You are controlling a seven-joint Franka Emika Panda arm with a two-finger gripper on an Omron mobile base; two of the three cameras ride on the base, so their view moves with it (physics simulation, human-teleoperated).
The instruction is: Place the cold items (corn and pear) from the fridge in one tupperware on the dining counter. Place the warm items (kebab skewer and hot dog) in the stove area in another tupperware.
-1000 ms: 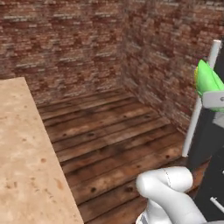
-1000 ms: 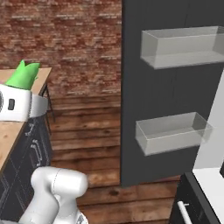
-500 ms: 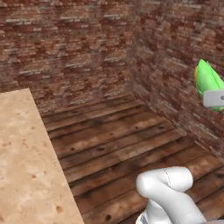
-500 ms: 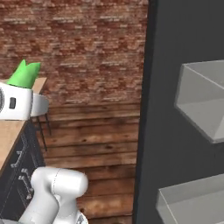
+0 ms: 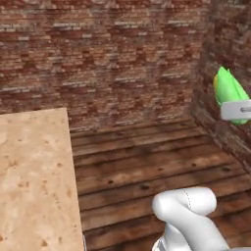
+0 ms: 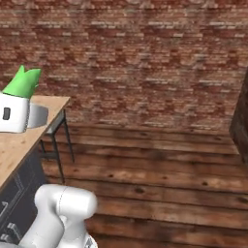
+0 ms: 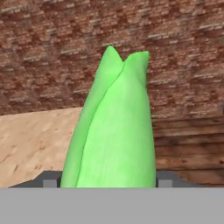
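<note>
carrying the corn over toward the dining counter

gripper (image 7: 105,186) clamping the corn (image 7: 113,127) by its fat lower end, pointed husk tips sticking up and away from the hand. riding in the air just beside the dining counter (image 5: 34,176), not over it yet. looking stiff and fairly light, but tapered and smooth, so probably slippery if pinched near the tips; gripping low around the thick part seeming like the safe spot. finger tips mostly buried behind the cob, so not seeing the actual contact. no tupperware anywhere on the visible bit of that counter, and the far end getting cut off at the frame edge.
</note>
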